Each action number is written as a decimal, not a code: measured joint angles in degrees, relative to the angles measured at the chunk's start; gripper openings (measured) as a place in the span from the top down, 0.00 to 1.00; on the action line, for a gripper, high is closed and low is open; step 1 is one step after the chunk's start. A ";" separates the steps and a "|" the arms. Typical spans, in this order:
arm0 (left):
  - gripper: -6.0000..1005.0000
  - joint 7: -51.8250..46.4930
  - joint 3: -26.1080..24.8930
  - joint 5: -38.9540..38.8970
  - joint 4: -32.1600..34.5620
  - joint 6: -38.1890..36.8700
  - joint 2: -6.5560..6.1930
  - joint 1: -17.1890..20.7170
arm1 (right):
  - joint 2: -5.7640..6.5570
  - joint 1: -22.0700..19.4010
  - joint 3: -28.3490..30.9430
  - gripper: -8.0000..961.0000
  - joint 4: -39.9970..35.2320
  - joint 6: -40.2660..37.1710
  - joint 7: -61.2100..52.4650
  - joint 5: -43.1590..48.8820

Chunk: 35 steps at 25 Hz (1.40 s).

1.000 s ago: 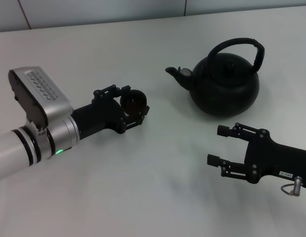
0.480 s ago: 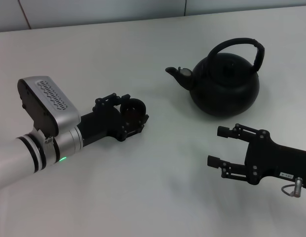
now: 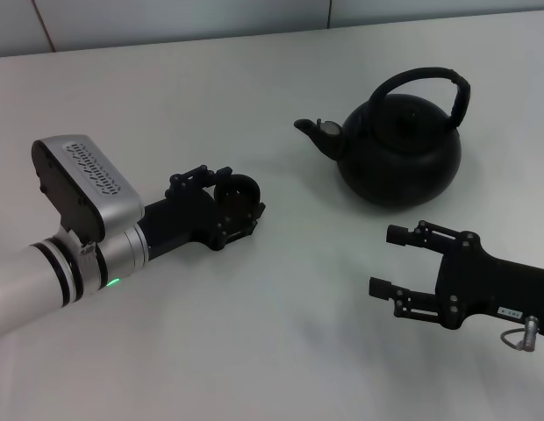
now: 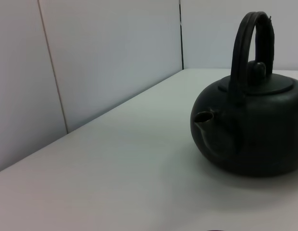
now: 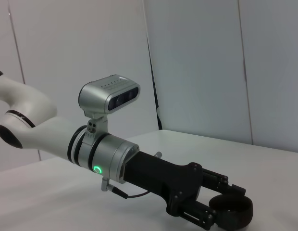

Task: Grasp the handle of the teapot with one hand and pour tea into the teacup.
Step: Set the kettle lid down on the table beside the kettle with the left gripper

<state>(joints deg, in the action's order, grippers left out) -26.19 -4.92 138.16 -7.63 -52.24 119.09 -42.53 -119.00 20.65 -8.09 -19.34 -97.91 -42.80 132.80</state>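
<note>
The matte-black teapot (image 3: pixel 399 156) stands at the back right of the table, its spout (image 3: pixel 311 129) pointing toward the left arm. Its arched handle (image 3: pixel 427 79) stands upright over the lid. The left wrist view shows the teapot (image 4: pixel 254 137) and handle (image 4: pixel 246 45) from the side. The small dark teacup (image 3: pixel 236 184) sits between the fingers of my left gripper (image 3: pixel 239 194), which is shut on it at centre left. In the right wrist view the same left gripper (image 5: pixel 229 208) clasps the teacup (image 5: pixel 237 211). My right gripper (image 3: pixel 386 259) hovers open in front of the teapot, apart from it.
The table (image 3: pixel 281 307) is a plain pale surface. A panelled wall (image 4: pixel 101 53) runs along its far edge. The silver camera housing (image 3: pixel 79 180) on the left wrist rises above that arm.
Between one second and half a second ago the left arm rolled and sank slightly toward the table, the teacup moving with it. Since then nothing has moved. The right arm stayed still.
</note>
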 joint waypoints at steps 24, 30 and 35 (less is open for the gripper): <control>0.15 0.62 -0.79 0.01 -0.63 0.10 0.00 0.20 | 0.00 -0.07 0.00 0.19 0.00 0.00 0.00 -0.02; 0.15 0.62 -2.66 0.19 -0.48 -4.26 -0.41 1.87 | 0.00 -0.09 0.01 0.19 0.00 0.03 -0.01 -0.07; 0.15 0.54 -2.76 0.29 0.68 -10.42 -0.79 4.01 | 0.00 -0.18 0.01 0.19 0.00 0.20 -0.06 -0.01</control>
<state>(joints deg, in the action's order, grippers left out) -25.65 -7.69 138.45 -6.95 -62.66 118.30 -38.53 -119.00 20.47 -8.08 -19.34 -97.71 -42.86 132.79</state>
